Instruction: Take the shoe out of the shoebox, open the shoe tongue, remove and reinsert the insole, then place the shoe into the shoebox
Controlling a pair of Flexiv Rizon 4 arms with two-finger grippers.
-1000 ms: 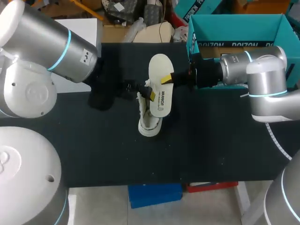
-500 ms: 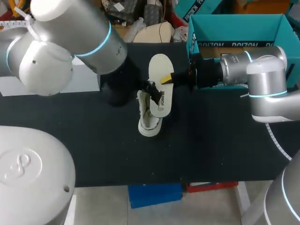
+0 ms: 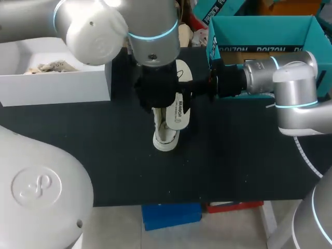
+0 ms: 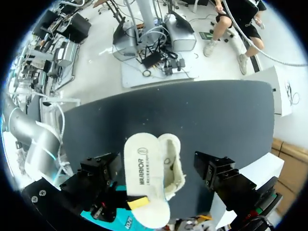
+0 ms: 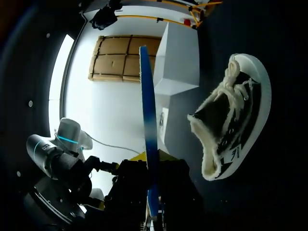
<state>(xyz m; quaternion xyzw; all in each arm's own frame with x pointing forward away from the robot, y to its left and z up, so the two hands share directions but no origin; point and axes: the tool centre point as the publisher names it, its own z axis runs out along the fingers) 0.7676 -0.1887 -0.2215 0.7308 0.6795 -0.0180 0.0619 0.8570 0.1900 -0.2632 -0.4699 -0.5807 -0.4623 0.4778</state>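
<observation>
My right fingers pinch the white insole by one side, held just above the shoe on the tabletop. My left fingers are spread wide over both.

**Table and teal box**

A table covered in a flat black surface is seen across the head view. The same dark surface is seen in the left wrist view and the right wrist view. At its far right corner an open teal box is set, with a brown strip shown inside.
</observation>
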